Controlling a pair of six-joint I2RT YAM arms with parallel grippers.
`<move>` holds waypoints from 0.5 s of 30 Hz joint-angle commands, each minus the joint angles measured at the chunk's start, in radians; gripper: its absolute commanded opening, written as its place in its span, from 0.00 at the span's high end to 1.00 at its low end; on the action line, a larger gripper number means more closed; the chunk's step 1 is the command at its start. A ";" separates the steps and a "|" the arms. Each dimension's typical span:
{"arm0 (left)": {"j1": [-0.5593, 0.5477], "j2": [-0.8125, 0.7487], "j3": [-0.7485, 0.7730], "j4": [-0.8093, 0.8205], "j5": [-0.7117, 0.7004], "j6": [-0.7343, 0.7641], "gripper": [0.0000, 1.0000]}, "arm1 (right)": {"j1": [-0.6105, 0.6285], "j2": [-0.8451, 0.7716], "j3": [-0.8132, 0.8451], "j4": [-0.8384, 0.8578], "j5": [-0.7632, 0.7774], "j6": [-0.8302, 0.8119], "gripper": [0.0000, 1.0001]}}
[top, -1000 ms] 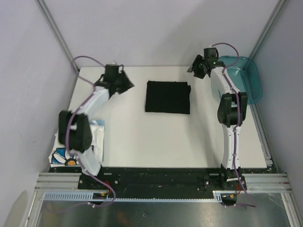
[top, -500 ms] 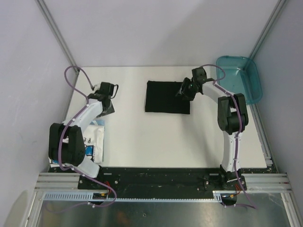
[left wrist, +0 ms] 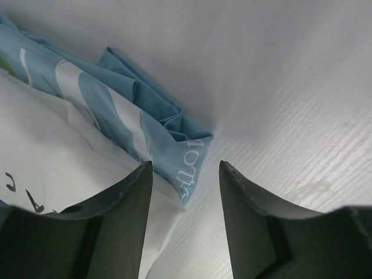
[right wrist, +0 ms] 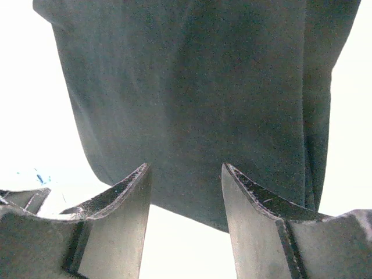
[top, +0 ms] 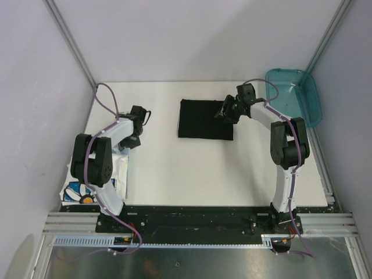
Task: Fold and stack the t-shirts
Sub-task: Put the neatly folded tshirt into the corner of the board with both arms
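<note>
Left gripper [top: 131,138] hovers at the white tee's [top: 121,168] far end, right gripper [top: 226,111] over the folded black tee's [top: 200,119] right edge. Left wrist: jaws apart, tee corner just ahead. Right wrist: jaws apart, black tee straight ahead.

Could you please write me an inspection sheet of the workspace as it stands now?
Surface: white table, finely grained.
Job's things: black t-shirt folded at far middle; white t-shirt folded at near left edge.
Clutter: teal bin at far right corner.
Grippers: left gripper open at the white shirt's edge; right gripper open over the black shirt's right edge.
Cables: purple cables along both arms.
Surroundings: grey walls, metal frame posts.
</note>
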 commanded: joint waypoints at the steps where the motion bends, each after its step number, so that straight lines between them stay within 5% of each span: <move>1: -0.001 0.046 0.042 0.009 -0.051 -0.025 0.47 | -0.004 -0.050 -0.024 0.017 -0.004 -0.011 0.45; 7: -0.001 0.087 0.060 0.010 -0.058 -0.028 0.61 | -0.023 -0.069 -0.060 -0.001 0.029 -0.035 0.45; 15: -0.011 0.103 0.077 0.016 -0.043 -0.014 0.98 | -0.054 -0.098 -0.116 -0.011 0.048 -0.051 0.44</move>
